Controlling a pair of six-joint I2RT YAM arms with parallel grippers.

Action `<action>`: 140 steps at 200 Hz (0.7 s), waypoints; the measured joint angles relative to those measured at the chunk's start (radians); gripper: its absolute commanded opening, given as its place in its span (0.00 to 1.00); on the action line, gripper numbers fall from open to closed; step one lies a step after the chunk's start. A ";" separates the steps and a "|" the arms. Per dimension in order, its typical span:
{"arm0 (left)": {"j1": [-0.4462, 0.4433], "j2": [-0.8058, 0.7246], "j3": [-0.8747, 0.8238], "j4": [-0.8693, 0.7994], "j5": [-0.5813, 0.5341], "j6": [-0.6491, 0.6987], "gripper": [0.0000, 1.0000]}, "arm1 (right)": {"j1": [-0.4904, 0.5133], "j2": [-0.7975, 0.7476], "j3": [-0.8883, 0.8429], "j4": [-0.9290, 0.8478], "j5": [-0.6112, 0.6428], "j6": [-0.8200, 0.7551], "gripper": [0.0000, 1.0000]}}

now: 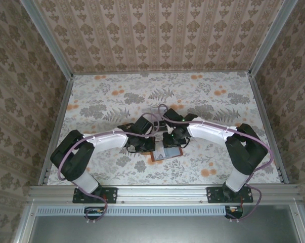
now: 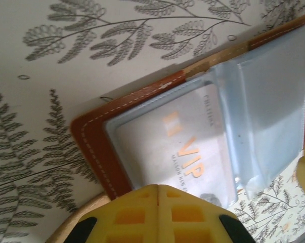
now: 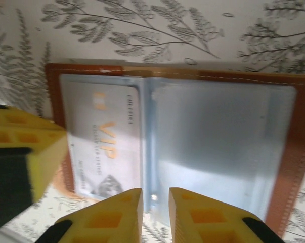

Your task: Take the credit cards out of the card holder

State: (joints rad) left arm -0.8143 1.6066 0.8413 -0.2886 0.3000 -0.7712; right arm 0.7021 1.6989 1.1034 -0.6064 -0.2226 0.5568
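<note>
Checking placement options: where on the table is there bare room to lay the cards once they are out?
Free: the far table strip below the back wall, and the near-right patch beside the card holder. Crowded: the centre, where left tool and right tool meet.

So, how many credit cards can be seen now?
1: a pale VIP card tucked into one half of the open card holder. More may be hidden behind it.

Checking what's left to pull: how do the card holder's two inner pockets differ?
The pocket nearer the left end effector holds a pale card; the other pocket looks empty. Orange VIP lettering shows through the first; the other is plain grey-blue. Both are translucent sleeves in the brown card holder.
</note>
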 measured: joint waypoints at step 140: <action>-0.003 0.044 0.001 0.039 0.022 -0.008 0.03 | -0.040 0.117 -0.024 0.143 -0.168 0.019 0.22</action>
State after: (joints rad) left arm -0.8169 1.6505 0.8421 -0.2501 0.3218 -0.7788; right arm 0.6624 1.8160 1.0798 -0.4633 -0.3904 0.5762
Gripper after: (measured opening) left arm 0.060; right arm 0.213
